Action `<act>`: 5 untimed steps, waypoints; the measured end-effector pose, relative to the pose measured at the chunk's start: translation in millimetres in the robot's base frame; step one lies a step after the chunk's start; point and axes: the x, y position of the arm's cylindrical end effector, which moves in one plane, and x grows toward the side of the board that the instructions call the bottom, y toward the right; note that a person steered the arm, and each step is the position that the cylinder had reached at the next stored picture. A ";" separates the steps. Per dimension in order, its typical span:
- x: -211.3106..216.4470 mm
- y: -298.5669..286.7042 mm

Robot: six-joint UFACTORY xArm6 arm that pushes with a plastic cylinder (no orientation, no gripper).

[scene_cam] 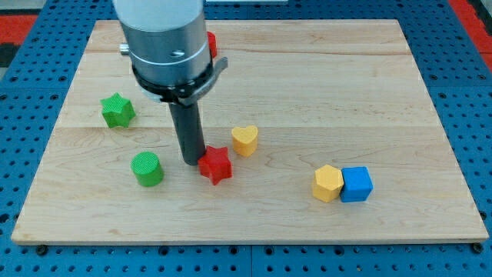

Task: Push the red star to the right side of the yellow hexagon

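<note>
There is no claw here, just a dark rod, and it holds nothing. My tip (192, 161) touches the left side of the red star (216, 165) on the wooden worktop (307, 85). The yellow hexagon (327, 183) sits well to the view's right, touching a blue cube (357, 184). A yellow heart (244, 140) is just beside the star. A green star (118, 110) and green cylinder (147, 168) sit on the view's left.

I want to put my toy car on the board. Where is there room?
The view's top right corner of the board is bare, and so is the strip along the view's bottom edge. It is crowded mid-left: my tip touches the red star, with the yellow heart and green cylinder near.
</note>
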 end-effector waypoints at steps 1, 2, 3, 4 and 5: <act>10.1 21.2; 10.1 70.4; 15.9 103.7; 17.9 82.8; 17.9 29.5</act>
